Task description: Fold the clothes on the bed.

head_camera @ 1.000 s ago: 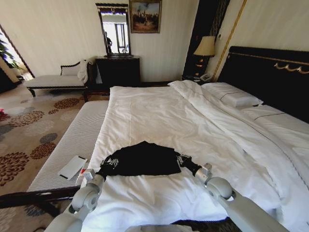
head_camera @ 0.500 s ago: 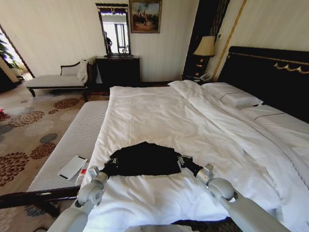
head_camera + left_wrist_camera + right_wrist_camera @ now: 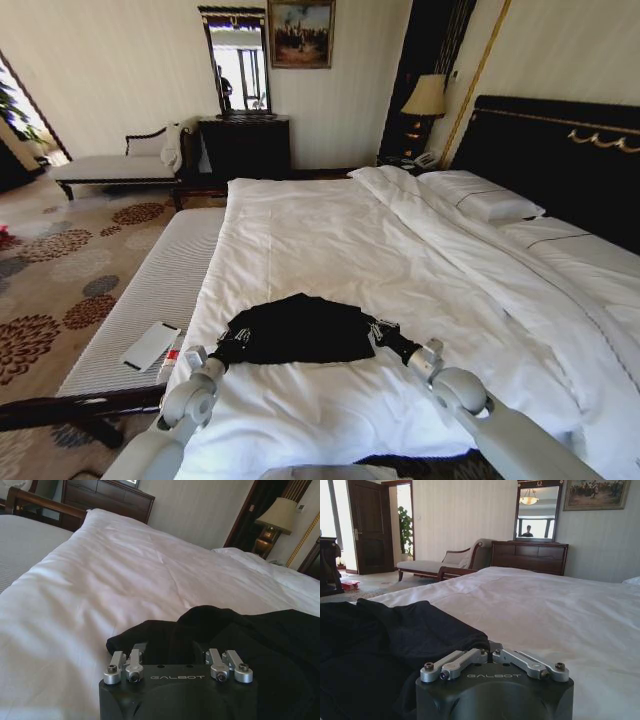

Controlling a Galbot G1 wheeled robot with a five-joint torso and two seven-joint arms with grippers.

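We look across the width of the bed (image 3: 330, 240), a broad white expanse whose sheet runs smooth and bare from the near edge toward 12 o'clock. A folded-back duvet (image 3: 470, 250) and pillows (image 3: 480, 198) lie at 2 o'clock against the dark headboard (image 3: 560, 160). The black T-shirt (image 3: 295, 330) lies bunched near the foot of the bed, just ahead of us at 6 o'clock, on the sheet and well apart from the duvet.

Our left tool (image 3: 226, 346) sits at the shirt's left edge, and in the left wrist view the left tool (image 3: 172, 652) has its fingers part open over the black cloth, so it is not yet clamped on the fabric. Our right tool (image 3: 378, 333) sits at the shirt's right edge; in the right wrist view the right tool (image 3: 489, 649) has its linkages drawn together on a pinch of the hem.

At 9 o'clock a pale striped bench (image 3: 150, 300) runs just beside the mattress, carrying a white flat device (image 3: 150, 345). Beyond it lies patterned carpet (image 3: 50, 270). At 11 o'clock stand a chaise (image 3: 115, 165), a dark dresser (image 3: 245, 148) with a mirror (image 3: 238, 65), and at 1 o'clock a lamp (image 3: 425, 98). The widest open sheet lies ahead of the shirt toward 12 o'clock.
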